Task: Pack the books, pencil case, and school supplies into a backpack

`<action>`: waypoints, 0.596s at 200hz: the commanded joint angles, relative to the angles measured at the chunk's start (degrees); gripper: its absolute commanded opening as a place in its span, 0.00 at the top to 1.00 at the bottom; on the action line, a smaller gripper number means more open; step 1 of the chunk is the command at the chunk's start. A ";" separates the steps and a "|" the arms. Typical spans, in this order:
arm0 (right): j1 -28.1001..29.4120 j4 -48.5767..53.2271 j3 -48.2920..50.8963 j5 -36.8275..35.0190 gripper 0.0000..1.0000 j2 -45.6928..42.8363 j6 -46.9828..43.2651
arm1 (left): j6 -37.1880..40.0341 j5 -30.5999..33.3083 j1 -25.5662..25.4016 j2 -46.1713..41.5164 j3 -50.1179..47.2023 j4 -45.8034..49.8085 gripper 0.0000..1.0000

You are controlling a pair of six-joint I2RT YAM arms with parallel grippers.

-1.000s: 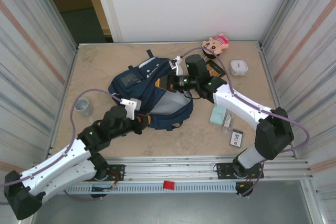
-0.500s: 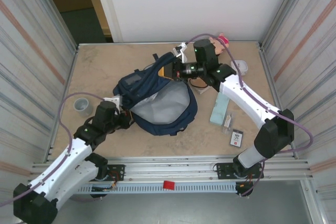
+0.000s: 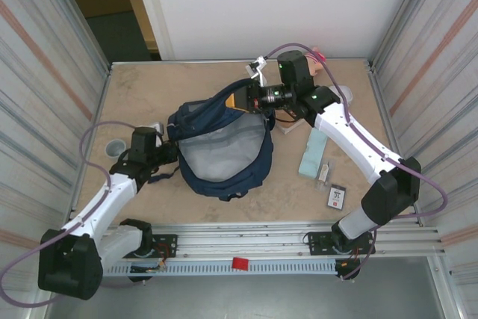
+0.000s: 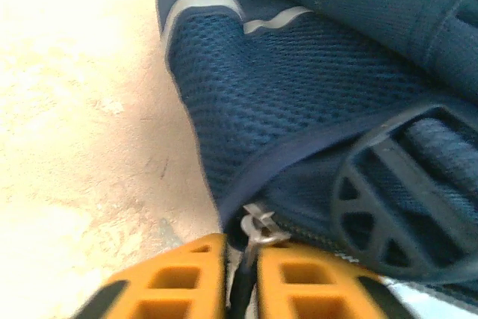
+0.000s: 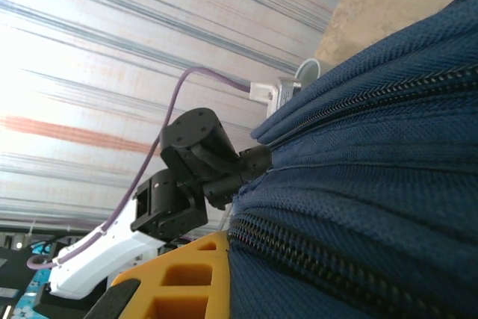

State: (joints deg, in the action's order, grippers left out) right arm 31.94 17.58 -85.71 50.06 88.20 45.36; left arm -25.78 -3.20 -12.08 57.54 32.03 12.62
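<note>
A navy blue fabric backpack (image 3: pixel 224 181) is laid open on the desk (image 3: pixel 142 95), grey lining (image 3: pixel 220 151) exposed, its rim clamped by the right end effector (image 3: pixel 240 99). A mint-green oblong pencil case (image 3: pixel 311 160) is left beside it. From the left wrist, a metal zip pull (image 4: pixel 260 227) is seen at the left end effector (image 4: pixel 240 248), whose grip cannot be told.

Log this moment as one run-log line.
right gripper: shut on backpack rim, holding it open | left gripper: at zipper pull, grip unclear | pencil case, card packet: on table, unpacked

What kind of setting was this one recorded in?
Likely a robot test cell, not a home or classroom: a beige tabletop fenced by ribbed metal side panels, with the left arm and right arm bolted to an aluminium rail.
</note>
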 commanded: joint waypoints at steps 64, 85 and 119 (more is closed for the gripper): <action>8.43 -13.03 -0.94 -8.89 0.99 6.62 -2.19 | -4.94 -0.48 1.09 -11.02 13.04 15.99 0.38; 10.07 -14.52 -2.64 -9.51 1.00 10.43 -2.17 | -4.32 2.86 1.10 -13.11 15.53 20.12 0.37; 11.42 -16.17 -6.48 -9.02 1.00 16.58 -2.67 | -2.32 6.54 1.09 -14.73 17.71 23.01 0.36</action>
State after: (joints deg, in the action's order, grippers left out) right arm 42.76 7.51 -87.46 40.95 102.13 44.42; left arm -29.63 -0.78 -11.20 43.62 47.79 30.76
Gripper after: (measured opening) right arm 0.073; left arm 0.637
